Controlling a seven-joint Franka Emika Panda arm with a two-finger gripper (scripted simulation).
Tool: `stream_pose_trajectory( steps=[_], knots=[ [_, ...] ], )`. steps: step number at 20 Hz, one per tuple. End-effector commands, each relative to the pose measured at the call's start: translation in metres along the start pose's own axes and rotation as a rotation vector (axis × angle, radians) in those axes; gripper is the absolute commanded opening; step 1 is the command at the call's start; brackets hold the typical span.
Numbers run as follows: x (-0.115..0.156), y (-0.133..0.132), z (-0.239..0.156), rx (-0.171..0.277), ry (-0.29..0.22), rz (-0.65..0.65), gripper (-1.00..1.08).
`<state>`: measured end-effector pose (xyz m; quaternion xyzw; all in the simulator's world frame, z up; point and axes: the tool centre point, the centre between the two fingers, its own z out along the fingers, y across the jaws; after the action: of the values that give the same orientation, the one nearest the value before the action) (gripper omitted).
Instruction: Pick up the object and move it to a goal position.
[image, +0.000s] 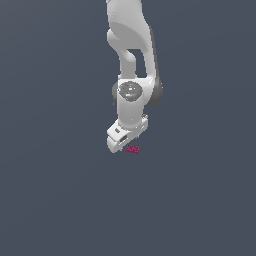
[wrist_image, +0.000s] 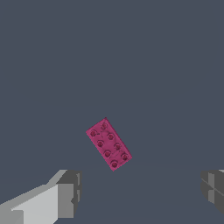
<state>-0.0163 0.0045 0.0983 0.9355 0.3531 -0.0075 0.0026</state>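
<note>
The object is a tiny magenta-pink rectangular block (image: 132, 148) with rows of small studs, lying flat on the dark grey surface. In the wrist view the block (wrist_image: 109, 144) lies at a slant, between and ahead of my two fingers. My white gripper (image: 120, 145) hangs on the arm just at the block's side, toward the exterior view's left, close above the surface. In the wrist view the gripper (wrist_image: 142, 192) is open, its grey fingertips (wrist_image: 70, 192) set wide apart, and it holds nothing.
The white arm (image: 132, 65) comes down from the top of the exterior view. A plain dark grey surface (image: 55, 190) fills everything else in both views.
</note>
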Motion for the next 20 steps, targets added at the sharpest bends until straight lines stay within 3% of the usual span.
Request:
stream_pose_trajectory(
  steps=[1,12,20],
  knots=[
    [0.0,-0.003,0.005,-0.001,0.001,-0.078,1.0],
    [0.0,-0.016,0.025,-0.004,0.008,-0.406,1.0],
    [0.001,-0.023,0.033,-0.005,0.013,-0.557,1.0]
  ],
)
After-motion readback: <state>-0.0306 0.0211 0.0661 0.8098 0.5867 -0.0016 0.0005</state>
